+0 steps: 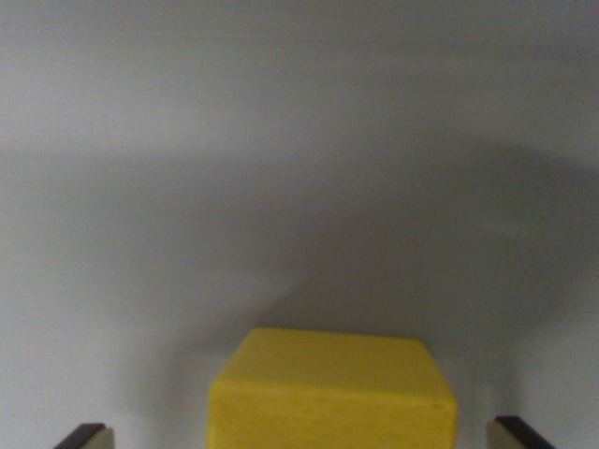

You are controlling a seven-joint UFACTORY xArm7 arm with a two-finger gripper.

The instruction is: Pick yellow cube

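Wrist view. The yellow cube (332,393) rests on the pale grey surface (299,140), at the bottom centre of the frame. The claw (301,436) is spread wide: its two fingertips (86,437) flank the cube, each clear of its sides.

one yellow cube (332,393), two claw fingertips (86,436), one plain grey surface (299,140)

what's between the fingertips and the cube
Bare surface only: in the wrist view a gap shows on each side of the cube, between it and the fingertips.
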